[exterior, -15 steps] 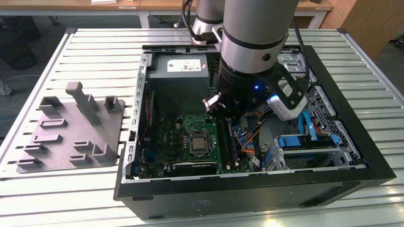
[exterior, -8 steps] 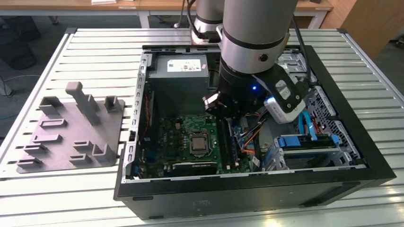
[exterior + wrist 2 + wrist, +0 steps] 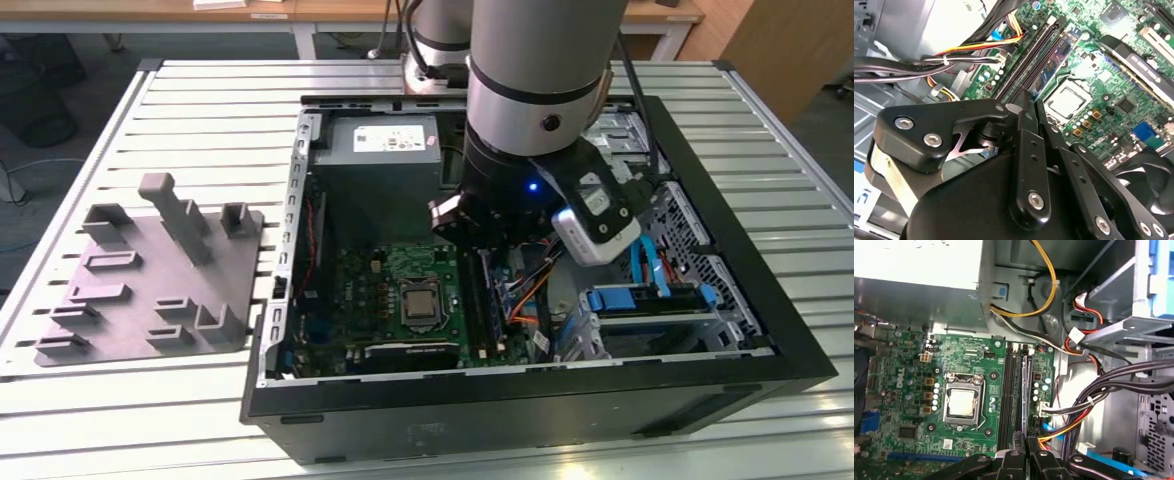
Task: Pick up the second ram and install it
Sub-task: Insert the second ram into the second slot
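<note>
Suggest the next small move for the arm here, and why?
Probably a short, straight push down. The pincer looks shut on the second ram, which runs in line with the motherboard slots. I cannot tell whether it is seated.

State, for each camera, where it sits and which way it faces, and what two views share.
Exterior view: off the arm, above the table, looking down into the open case; shows the arm.
First wrist view: on the arm, looking down past the gripper at the motherboard.
Second wrist view: on the arm, looking slantwise along the gripper at the slots.
In both wrist views: the gripper, the slots and the CPU socket.
</note>
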Controlling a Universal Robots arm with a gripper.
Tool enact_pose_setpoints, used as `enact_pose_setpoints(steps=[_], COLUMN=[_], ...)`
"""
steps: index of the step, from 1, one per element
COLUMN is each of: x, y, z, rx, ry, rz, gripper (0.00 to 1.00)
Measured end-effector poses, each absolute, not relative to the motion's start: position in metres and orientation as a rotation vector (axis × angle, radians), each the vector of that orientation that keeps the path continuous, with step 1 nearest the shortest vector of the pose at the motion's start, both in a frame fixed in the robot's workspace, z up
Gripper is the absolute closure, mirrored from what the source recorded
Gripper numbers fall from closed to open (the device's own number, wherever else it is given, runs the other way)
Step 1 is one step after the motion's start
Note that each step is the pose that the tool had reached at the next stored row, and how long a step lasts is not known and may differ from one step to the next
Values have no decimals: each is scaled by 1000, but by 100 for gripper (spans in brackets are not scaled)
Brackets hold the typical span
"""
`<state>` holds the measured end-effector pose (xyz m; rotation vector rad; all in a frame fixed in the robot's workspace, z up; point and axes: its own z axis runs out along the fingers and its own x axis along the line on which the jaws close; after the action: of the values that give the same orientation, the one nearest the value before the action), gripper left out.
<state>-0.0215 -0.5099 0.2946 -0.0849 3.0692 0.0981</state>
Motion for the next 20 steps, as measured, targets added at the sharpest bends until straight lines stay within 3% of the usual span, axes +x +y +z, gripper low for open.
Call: enact_pose_setpoints(steps=[20], x=[-21], y=[-510], z=[292], rx=[35], ry=[3107], rz=[98], gripper=[86])
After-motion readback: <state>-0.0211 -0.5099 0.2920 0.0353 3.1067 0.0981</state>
